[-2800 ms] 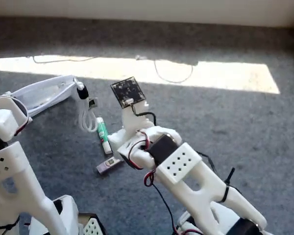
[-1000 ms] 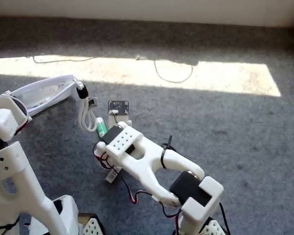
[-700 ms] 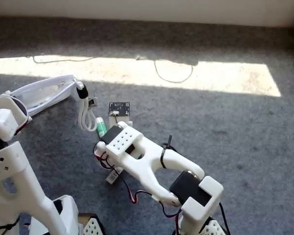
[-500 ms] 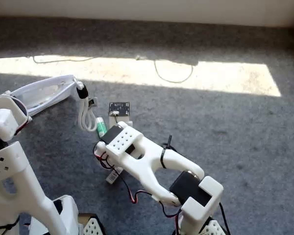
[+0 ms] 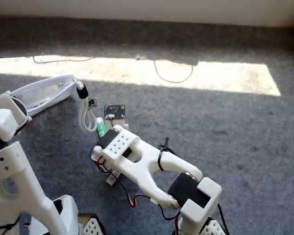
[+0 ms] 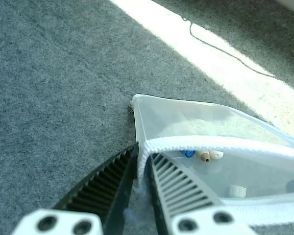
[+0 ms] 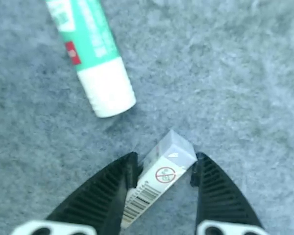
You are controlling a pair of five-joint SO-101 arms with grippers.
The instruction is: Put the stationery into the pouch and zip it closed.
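Observation:
A small clear box with a barcode label (image 7: 159, 178) lies on the grey carpet (image 7: 235, 73). My right gripper (image 7: 162, 161) is part open around it, one finger on each side. A green and white glue stick (image 7: 90, 54) lies just beyond the box, apart from it. In the high view the right arm bends low over the box (image 5: 112, 178) and the glue stick (image 5: 101, 128). My left gripper (image 6: 143, 159) is shut on the rim of the white mesh pouch (image 6: 210, 132), holding its mouth up at the far left (image 5: 44, 93). A few small items lie inside the pouch.
A thin cable (image 5: 174, 76) lies across the sunlit strip of carpet at the back. The left arm's white base (image 5: 14, 186) stands at the near left. Open carpet stretches to the right.
The right arm has come down over the small box since the earliest frame. In the last half second it shifted slightly left and lower. The left arm and pouch have stayed put.

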